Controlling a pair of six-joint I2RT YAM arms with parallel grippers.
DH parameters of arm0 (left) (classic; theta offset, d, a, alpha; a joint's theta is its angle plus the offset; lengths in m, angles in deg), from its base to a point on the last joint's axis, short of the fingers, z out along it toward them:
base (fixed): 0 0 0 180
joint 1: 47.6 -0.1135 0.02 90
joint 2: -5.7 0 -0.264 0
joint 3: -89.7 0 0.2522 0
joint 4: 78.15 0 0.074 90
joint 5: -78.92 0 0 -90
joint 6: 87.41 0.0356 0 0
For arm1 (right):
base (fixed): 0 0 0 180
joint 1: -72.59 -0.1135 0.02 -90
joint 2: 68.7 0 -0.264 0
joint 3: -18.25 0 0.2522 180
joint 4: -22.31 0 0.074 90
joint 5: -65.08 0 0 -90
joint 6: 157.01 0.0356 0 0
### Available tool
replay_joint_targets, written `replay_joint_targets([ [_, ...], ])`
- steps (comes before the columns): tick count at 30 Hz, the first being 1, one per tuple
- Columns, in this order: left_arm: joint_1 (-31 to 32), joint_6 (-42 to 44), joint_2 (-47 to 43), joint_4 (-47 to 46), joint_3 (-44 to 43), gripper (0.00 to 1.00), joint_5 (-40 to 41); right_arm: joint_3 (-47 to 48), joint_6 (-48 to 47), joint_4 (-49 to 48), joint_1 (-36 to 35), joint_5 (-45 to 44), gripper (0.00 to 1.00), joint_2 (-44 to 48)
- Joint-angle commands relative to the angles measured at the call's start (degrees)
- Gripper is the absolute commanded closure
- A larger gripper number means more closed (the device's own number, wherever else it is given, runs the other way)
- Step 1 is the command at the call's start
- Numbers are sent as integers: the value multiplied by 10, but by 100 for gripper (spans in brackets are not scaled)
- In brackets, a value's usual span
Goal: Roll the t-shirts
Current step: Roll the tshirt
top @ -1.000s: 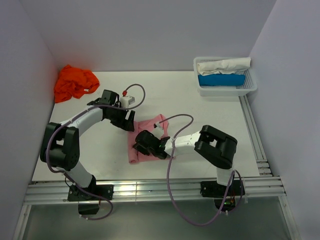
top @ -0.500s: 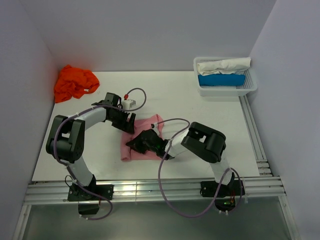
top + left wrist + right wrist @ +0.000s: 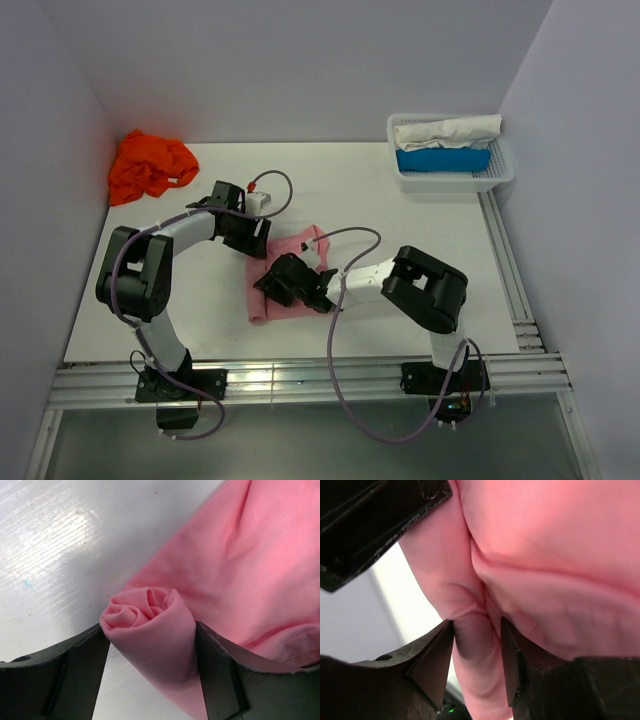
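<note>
The left gripper [image 3: 150, 647] clamps the rolled end of the pink t-shirt [image 3: 250, 555]; the right gripper [image 3: 476, 632] pinches a fold of it. The shirt lies mid-desk [image 3: 400, 225]; the orange t-shirt [image 3: 150, 165] occupies the far-left corner.

White arm links [image 3: 180, 232] with bulky black joints [image 3: 425, 290], looping purple cables [image 3: 331, 345], scuffed black fingers [image 3: 75, 675]

A white basket [image 3: 455, 183] at the table's [image 3: 400, 230] far right holds 1 white cloth [image 3: 447, 131] and 1 blue cloth [image 3: 443, 160].
</note>
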Motion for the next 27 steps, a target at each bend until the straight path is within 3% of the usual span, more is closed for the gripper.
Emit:
replay_joint_targets([
  [1,3,-7,20,1,7,28,38,44,-38,214,-16,-89,50,31],
  [6,4,-10,20,0,6,36,47,115,-54,296,-34,-134,49,33],
  [19,4,-8,8,10,-3,34,34,163,-81,356,-44,-166,50,22],
  [27,4,-8,6,12,-3,35,33,334,-133,490,-78,-250,48,-19],
])
